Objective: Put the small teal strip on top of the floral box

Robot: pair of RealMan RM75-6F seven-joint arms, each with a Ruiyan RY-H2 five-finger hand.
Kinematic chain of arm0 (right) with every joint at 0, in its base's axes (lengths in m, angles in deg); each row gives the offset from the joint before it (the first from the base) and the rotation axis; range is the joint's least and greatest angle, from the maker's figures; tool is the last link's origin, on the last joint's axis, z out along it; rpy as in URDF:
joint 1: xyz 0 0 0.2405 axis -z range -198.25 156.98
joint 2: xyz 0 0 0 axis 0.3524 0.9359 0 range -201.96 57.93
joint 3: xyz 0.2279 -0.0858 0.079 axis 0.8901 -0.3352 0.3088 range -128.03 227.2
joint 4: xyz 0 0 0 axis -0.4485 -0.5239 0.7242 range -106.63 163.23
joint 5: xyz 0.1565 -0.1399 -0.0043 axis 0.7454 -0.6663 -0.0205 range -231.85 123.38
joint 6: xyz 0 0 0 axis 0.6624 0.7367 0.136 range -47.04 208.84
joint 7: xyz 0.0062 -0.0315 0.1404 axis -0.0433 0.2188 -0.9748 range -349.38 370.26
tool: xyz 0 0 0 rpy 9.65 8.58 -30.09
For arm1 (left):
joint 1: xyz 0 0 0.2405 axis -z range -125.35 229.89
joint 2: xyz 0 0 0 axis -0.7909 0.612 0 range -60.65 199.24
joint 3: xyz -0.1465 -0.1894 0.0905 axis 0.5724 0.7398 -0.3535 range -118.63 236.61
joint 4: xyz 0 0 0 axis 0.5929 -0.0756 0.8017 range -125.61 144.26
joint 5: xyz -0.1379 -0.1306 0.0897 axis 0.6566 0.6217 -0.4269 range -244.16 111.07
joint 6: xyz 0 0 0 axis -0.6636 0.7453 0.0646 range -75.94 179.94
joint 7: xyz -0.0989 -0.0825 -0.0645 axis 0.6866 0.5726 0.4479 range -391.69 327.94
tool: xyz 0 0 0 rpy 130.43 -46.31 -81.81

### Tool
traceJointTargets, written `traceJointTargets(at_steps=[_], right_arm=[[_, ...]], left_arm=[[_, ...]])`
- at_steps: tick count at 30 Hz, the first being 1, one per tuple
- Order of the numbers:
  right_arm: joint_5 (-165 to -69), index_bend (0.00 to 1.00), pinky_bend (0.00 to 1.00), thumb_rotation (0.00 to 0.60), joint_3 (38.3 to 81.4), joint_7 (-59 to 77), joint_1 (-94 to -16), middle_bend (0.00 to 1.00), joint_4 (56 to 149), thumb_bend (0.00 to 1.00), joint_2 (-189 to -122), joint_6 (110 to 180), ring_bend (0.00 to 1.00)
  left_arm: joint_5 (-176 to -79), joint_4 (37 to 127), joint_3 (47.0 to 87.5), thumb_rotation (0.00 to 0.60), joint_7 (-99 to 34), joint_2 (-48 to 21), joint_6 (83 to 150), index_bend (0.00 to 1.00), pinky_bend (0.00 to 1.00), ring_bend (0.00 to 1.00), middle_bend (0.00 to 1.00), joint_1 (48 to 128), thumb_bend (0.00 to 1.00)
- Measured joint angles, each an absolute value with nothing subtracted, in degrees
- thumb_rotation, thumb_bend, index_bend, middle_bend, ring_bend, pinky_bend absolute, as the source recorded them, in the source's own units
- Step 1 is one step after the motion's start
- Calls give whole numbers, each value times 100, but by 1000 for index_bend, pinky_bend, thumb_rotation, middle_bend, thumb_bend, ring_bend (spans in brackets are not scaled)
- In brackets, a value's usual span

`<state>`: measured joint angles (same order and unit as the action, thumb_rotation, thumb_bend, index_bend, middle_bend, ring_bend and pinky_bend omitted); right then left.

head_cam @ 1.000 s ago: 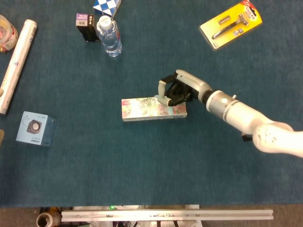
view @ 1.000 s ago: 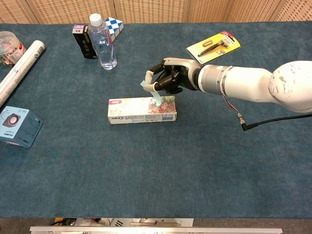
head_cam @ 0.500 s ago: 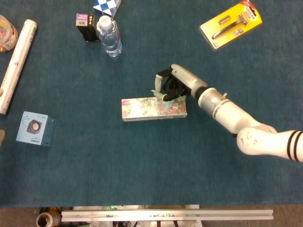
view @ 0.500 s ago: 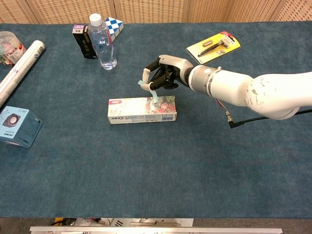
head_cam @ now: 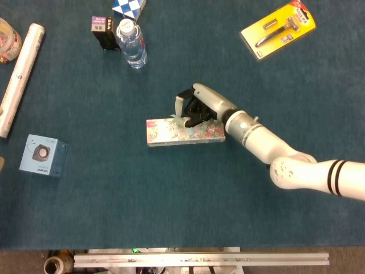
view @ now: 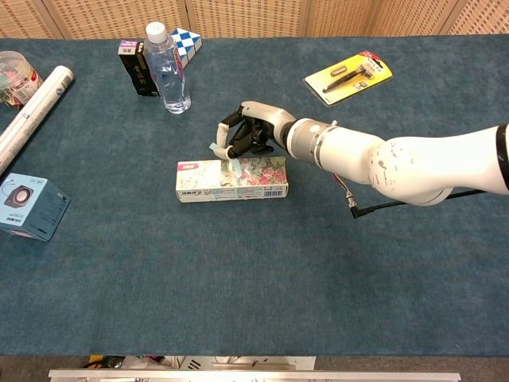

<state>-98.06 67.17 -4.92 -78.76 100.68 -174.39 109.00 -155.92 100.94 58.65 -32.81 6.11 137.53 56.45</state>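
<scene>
Since the earlier frames, the right hand [head_cam: 194, 108] has travelled leftward along the floral box [head_cam: 165, 133], carrying the small teal strip [head_cam: 184, 120] with it from the box's right end to a spot near its middle. That strip is pinched in the hand's fingertips [view: 221, 143], hanging down so that its lower end meets the top face of the floral box; whether it already lies flat there cannot be told. The right hand's fingers are curled together around the strip, and its white arm [view: 374, 155] reaches in from the right side of the scene.

The floral box lies lengthwise on the blue table cover [head_cam: 171, 200], roughly at the centre. Farther away and to the left stand a water bottle [head_cam: 132, 43], a small dark carton [head_cam: 102, 27] and a blue-and-white checkered cube [head_cam: 128, 7]. At the far right lies a yellow razor pack [head_cam: 278, 28]. Along the left edge rests a white roll [head_cam: 20, 77], and nearer, a light blue speaker box [head_cam: 41, 156]. No left hand shows in either view.
</scene>
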Motion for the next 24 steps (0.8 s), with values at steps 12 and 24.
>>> traceJointTargets(at_steps=[12,24], right_arm=[[-9574,453,1000,600,6646,-296,-8028,979,10097,309,-17356,10742,1000],[-9533,391,1000,600,6604,-201,-8033,978,10082,175,-17344,10815,1000]], left_arm=[[-15676,10052,5811,600,-3154,641,13739,130,73,180,204,5646,251],[-15717,10012,5787,600,-3064,652,13741,130,73,180,203,5647,251]])
